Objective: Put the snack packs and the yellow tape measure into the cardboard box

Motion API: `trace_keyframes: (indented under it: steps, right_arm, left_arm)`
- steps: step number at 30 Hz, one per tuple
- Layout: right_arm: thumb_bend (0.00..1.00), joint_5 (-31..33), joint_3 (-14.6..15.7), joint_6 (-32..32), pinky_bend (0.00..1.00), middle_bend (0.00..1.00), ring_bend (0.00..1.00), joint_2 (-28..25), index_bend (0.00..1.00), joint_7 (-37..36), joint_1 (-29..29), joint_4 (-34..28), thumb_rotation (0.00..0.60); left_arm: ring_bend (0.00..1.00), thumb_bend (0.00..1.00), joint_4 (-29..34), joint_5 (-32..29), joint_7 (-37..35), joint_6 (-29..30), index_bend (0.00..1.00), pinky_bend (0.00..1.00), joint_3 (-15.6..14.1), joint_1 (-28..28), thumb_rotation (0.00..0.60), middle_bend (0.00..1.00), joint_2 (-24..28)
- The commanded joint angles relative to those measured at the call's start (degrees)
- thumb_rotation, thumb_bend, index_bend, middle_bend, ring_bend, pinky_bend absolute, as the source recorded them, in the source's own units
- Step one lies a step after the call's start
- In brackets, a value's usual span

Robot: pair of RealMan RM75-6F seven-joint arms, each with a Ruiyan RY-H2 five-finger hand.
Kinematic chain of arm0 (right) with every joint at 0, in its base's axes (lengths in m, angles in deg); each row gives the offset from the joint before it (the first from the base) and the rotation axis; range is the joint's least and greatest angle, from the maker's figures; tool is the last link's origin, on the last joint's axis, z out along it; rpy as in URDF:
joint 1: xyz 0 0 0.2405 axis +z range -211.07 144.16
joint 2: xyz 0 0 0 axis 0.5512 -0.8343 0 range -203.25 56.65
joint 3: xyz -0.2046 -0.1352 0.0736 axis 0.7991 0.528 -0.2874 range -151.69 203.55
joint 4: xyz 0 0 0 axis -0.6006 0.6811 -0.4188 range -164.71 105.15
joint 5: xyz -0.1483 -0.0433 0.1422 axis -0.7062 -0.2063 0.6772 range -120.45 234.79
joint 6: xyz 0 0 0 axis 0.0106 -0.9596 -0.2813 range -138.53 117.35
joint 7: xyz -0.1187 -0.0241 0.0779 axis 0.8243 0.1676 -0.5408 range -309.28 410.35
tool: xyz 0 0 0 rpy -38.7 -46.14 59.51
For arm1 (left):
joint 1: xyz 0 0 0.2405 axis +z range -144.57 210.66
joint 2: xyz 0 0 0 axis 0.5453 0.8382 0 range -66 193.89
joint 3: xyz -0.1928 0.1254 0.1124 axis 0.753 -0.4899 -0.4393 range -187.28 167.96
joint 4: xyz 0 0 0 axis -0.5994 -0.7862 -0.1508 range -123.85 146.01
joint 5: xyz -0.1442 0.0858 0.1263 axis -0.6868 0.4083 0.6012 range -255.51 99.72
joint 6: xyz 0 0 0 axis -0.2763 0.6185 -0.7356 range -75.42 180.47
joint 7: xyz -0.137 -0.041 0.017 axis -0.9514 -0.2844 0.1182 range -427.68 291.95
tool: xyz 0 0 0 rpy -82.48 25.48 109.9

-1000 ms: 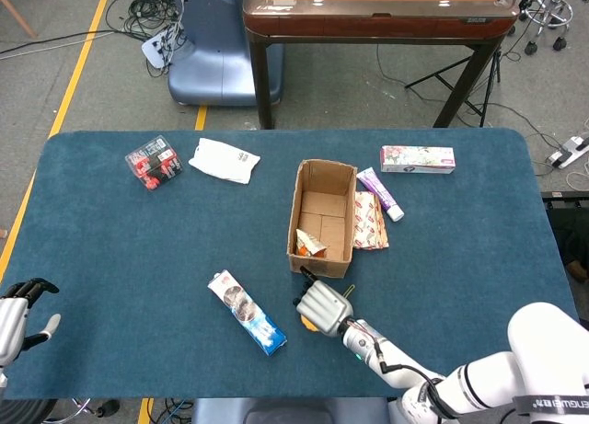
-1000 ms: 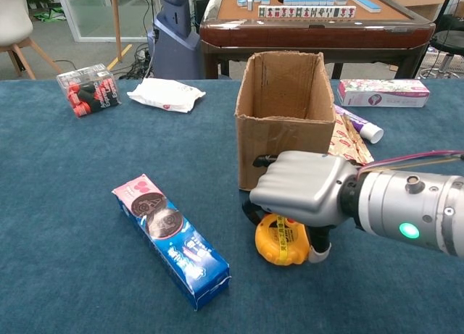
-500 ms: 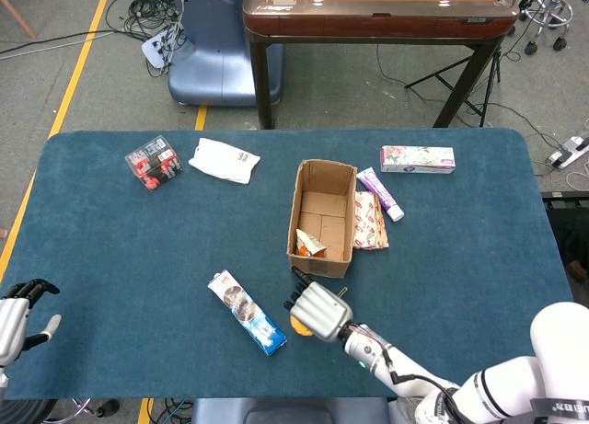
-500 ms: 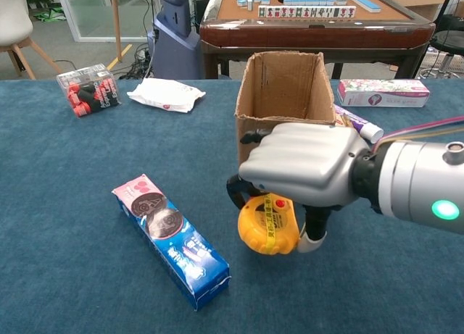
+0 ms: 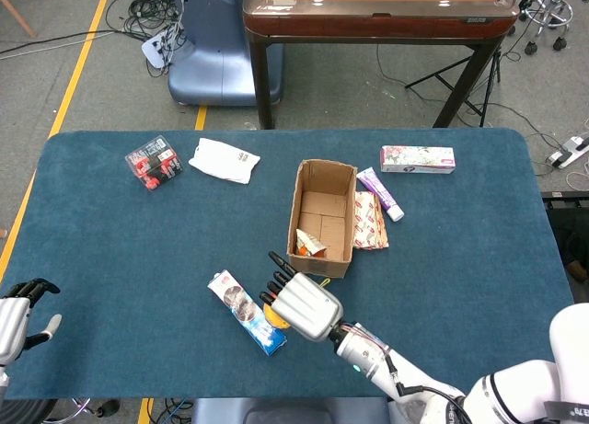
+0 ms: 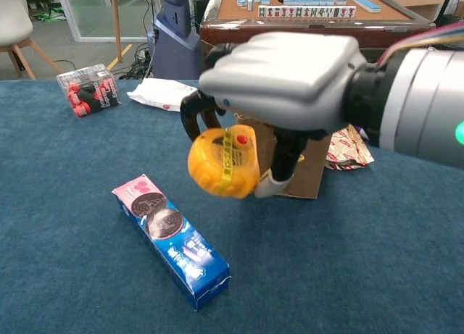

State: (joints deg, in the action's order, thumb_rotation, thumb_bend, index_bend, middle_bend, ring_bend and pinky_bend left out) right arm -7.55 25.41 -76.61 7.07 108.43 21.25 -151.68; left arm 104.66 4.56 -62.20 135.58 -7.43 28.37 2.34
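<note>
Across the blue felt table (image 5: 110,249), backed by a grey floor and a wooden mahjong table (image 5: 377,5), the right hand (image 6: 279,84) gripped the yellow tape measure (image 6: 223,162) aloft beside the cardboard box (image 5: 322,217). At the table's near-left edge, the left hand (image 5: 20,315) hung empty, fingers apart.

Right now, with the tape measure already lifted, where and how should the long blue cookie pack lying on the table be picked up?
Grip the long blue cookie pack across its narrow width near the middle, coming straight down from above. It lies flat and diagonal on the blue table with open cloth along both long sides, so fingers can likely straddle it. The right robot hand holds the yellow tape measure; the left robot hand holds nothing.
</note>
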Motion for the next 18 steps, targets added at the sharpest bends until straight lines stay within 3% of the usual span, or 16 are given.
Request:
trace_keyframes:
  steps: [1,9,18]
  right_arm:
    - [0.01,-0.2,-1.9,-1.5,0.02,0.5,0.29,-0.8,0.46,0.5,-0.1,-1.1,0.6]
    - [0.02,1.6,-6.3,-5.1,0.02,0.5,0.29,-3.6,0.46,0.6,-0.9,-1.4,0.6]
    - [0.02,6.0,-10.1,-6.8,0.02,0.5,0.29,-5.2,0.46,-0.6,-1.3,3.4,0.6]
  left_arm:
    - [0.32,0.26,0.0,0.0,0.0,0.0,0.39,0.62,0.0,0.0,0.6,0.34,0.0]
    - [0.32,0.26,0.0,0.2,-0.1,0.1,0.39,0.62,-0.2,0.1,0.6,0.34,0.0]
    - [0.32,0.26,0.0,-0.1,0.1,-0.3,0.39,0.62,-0.2,-0.1,0.6,0.34,0.0]
